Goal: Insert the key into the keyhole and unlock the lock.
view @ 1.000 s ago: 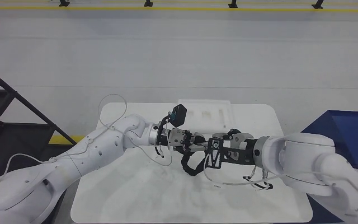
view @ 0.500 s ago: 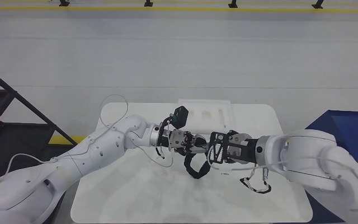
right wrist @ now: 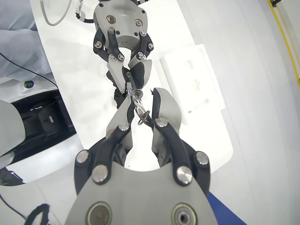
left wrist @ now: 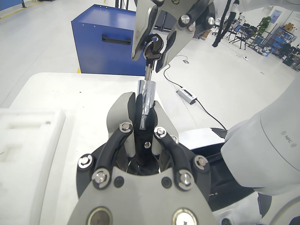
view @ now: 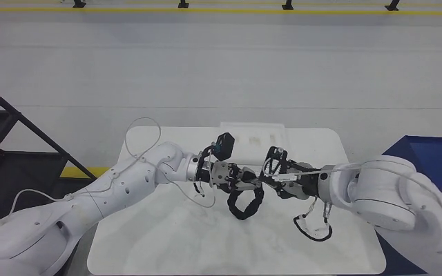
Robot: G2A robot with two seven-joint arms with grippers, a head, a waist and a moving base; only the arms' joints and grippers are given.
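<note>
Above the middle of the table (view: 173,234), the lock (left wrist: 147,90) is pinched in the left claw (left wrist: 144,103), with its black cable (view: 245,203) hanging below. The key (left wrist: 152,50) is set partway into the keyhole, its head pinched by the right claw (left wrist: 148,62). If it is turned off-axis, the blade could be bent or the lock twisted loose.

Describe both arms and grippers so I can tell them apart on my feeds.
Both arms are glossy white rounded shells. The left arm carries a thin white cable; the right arm carries a black sleeved cable. The left gripper and right gripper match: pale grey plates, black linkage bars with silver pins, grey jaws with black pads.
</note>
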